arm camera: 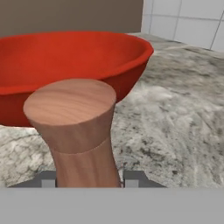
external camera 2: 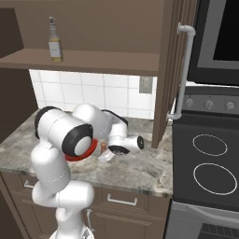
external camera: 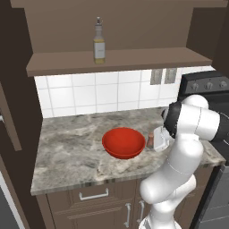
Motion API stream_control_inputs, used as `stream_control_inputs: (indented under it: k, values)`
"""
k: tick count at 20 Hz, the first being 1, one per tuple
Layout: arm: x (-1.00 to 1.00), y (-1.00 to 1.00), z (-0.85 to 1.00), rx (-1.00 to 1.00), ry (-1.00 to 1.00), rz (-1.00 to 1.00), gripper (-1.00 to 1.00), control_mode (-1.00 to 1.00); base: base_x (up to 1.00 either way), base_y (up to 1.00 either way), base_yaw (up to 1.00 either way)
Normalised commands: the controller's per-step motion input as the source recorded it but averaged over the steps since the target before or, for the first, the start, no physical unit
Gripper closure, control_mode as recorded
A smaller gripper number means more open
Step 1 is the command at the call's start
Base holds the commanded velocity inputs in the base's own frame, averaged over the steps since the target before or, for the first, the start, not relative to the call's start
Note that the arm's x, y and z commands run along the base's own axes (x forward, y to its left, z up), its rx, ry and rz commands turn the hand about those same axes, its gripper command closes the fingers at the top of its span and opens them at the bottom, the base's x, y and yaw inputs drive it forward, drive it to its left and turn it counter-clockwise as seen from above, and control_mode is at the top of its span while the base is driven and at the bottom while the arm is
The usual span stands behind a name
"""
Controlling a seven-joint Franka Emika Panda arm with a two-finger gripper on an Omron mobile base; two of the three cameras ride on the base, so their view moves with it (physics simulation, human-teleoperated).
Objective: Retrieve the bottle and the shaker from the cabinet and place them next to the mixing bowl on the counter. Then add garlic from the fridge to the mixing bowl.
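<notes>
A red mixing bowl [external camera: 124, 142] [arm camera: 65, 65] sits on the grey stone counter [external camera: 67, 152]. Just right of it stands an upright wooden shaker [external camera: 150, 140] [arm camera: 81, 131], with my gripper [external camera: 159, 142] [arm camera: 87, 178] shut on its lower body. The fingertips [arm camera: 133, 177] press on both sides of it. The shaker stands low at the counter, a short gap from the bowl's rim; I cannot tell if its base touches. The glass bottle [external camera: 99, 42] [external camera 2: 55, 42] stands on the open cabinet shelf [external camera: 116, 60] above. In the right base view my arm hides most of the bowl [external camera 2: 94, 141].
An open cabinet door [external camera 2: 170, 70] with a long handle hangs over the counter's right end. A black stove [external camera 2: 210, 163] lies to the right of the counter. A second cabinet door [external camera: 9, 116] stands open at the left. White tiles back the counter.
</notes>
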Motion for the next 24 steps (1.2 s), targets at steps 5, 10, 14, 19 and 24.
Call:
stream_control_inputs:
  k: [5, 10, 14, 19, 24]
  values:
    - [0.1, 0.0, -0.2, 0.0, 0.0, 0.0, 1.0, -1.0, 0.0, 0.0, 0.0]
    - [0.0, 0.0, 0.0, 0.0, 0.01, 0.0, 1.0, -1.0, 0.0, 0.0, 0.0]
    - [0.0, 0.0, 0.0, 0.0, 0.0, 0.0, -1.0, -1.0, 0.0, 0.0, 0.0]
    - [0.0, 0.0, 0.0, 0.0, 0.0, 0.0, -1.0, -1.0, 0.0, 0.0, 0.0]
    - [0.0, 0.0, 0.0, 0.0, 0.0, 0.0, -1.0, -1.0, 0.0, 0.0, 0.0]
